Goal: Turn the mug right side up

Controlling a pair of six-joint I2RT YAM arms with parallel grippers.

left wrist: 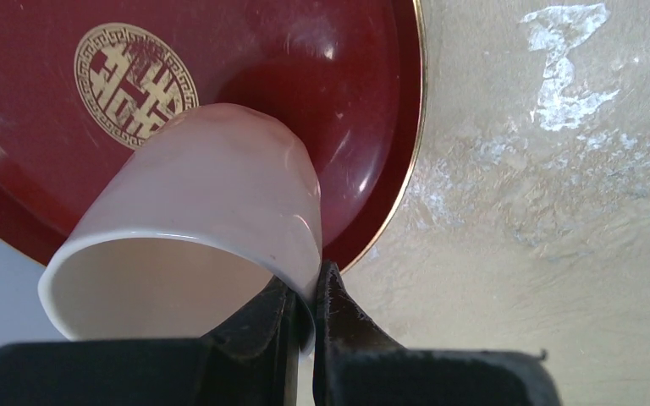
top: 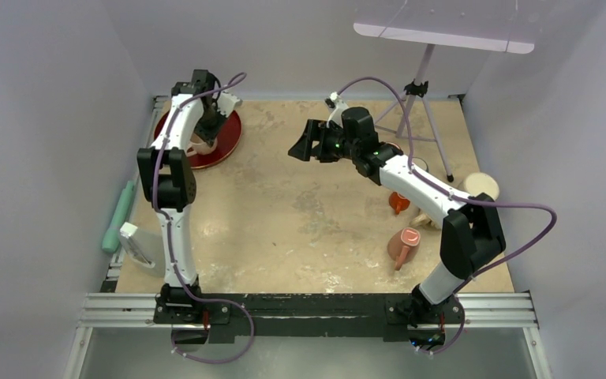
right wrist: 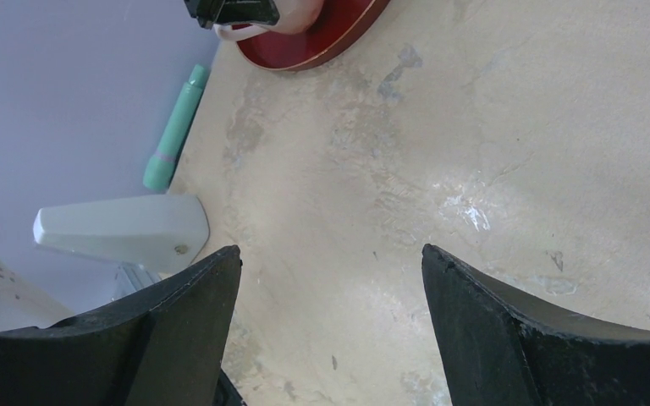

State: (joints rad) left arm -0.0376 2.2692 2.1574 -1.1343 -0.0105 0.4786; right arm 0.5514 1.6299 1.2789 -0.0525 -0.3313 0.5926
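Nearest you on the right, a pink mug point(top: 403, 245) sits on the tabletop point(top: 300, 229) just beside your right arm's elbow. A small orange piece point(top: 398, 201) lies a little beyond it, and a cream cup point(top: 480, 186) stands at the right edge. At the near left edge there is a white wedge-shaped block point(top: 136, 243), and a teal tube point(top: 118, 215) lies along the edge just past it.

Farther out, around the middle, your right tool point(right wrist: 330, 271) hangs above bare tabletop with its fingers spread wide. It is released, with nothing between them.

At the far left, your left tool point(left wrist: 305, 288) is clenched on the rim of the pale mug point(left wrist: 212, 186), one finger inside the wall and one outside. The mug is tilted, with its mouth turned toward the wrist camera and its base end over the red plate point(left wrist: 347, 101). You cannot tell from these views whether the base touches the plate. The plate has a gold emblem point(left wrist: 135, 80) and a gold edge. A tripod point(top: 418, 103) stands at the far right.
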